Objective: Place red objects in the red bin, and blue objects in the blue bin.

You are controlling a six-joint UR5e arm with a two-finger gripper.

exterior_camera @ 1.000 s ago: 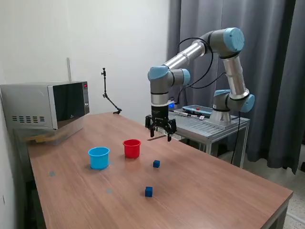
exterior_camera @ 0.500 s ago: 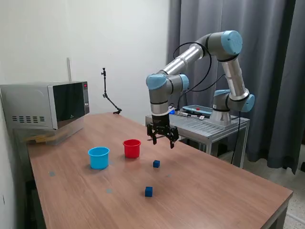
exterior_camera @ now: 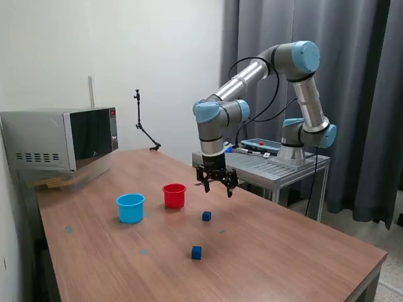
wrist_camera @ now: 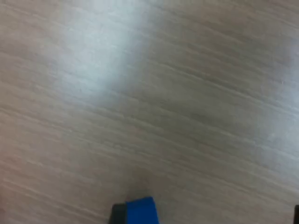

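- While we read the exterior view from its left, the blue bin (exterior_camera: 130, 207) comes first, standing upright on the table (exterior_camera: 289, 251) toward the edge nearest the microwave (exterior_camera: 60, 138); we cannot see into it.
- Just to its right, near but not touching, stands the red bin (exterior_camera: 174, 195). No red cubes lie anywhere on the wood, so we judge the red half of the sorting is probably done, though the cup's inside is hidden from us.
- Further right, two blue cubes lie loose on the table: one (exterior_camera: 206, 216) close to the red bin, the other (exterior_camera: 196, 252) nearer the front edge. Both have yet to go into the blue bin, so we put the task at about halfway.
- Above and slightly right of the nearer-bin cube hangs the gripper (exterior_camera: 216, 185), fingers spread and carrying nothing.
- Against the picture from a second ago, the gripper has shifted toward the exterior view's right and dropped a little, closing on that cube; cups and cubes have not moved.
- From the wrist view we see mostly blurred wood grain, with one blue cube (wrist_camera: 140, 212) at the picture's edge, so the gripper is not centred over it.
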